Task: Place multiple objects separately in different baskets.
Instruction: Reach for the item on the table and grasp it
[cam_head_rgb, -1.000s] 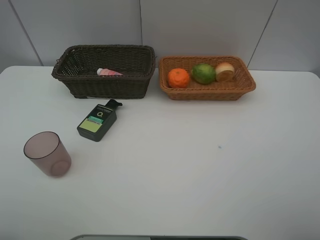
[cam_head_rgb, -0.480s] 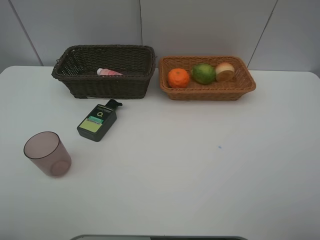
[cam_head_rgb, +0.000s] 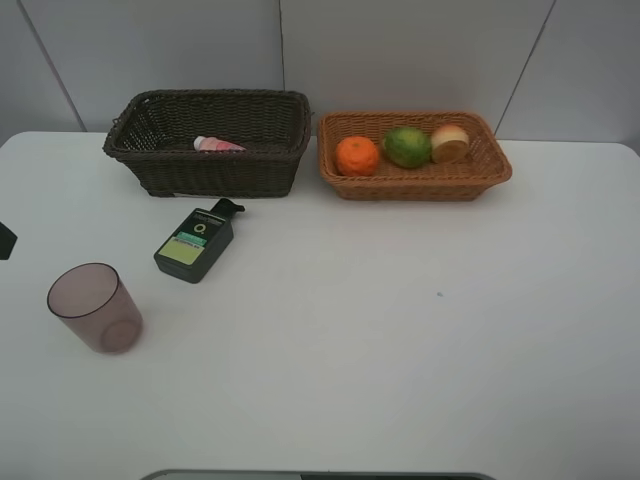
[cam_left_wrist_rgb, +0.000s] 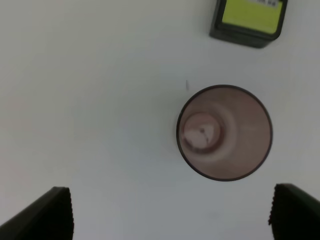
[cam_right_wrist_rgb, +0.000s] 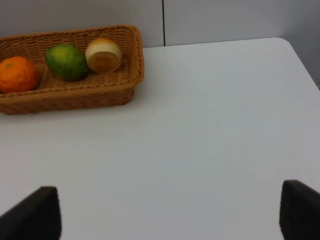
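A: Where's your stuff rn?
B: Cup (cam_head_rgb: 95, 307) upright on table (cam_head_rgb: 400, 350), dk green bottle (cam_head_rgb: 195, 243) flat nearby. Pink bottle (cam_head_rgb: 217, 145) in dk basket (cam_head_rgb: 205, 172). Orange (cam_head_rgb: 357, 156), green fruit (cam_head_rgb: 407, 147), peach (cam_head_rgb: 450, 143) in tan basket (cam_head_rgb: 415, 190).
A: Grippers?
B: Your L gripper (cam_left_wrist_rgb: 172, 217): jaws spread wide, clear of cup. R gripper (cam_right_wrist_rgb: 165, 215): spread too, holding nothing.
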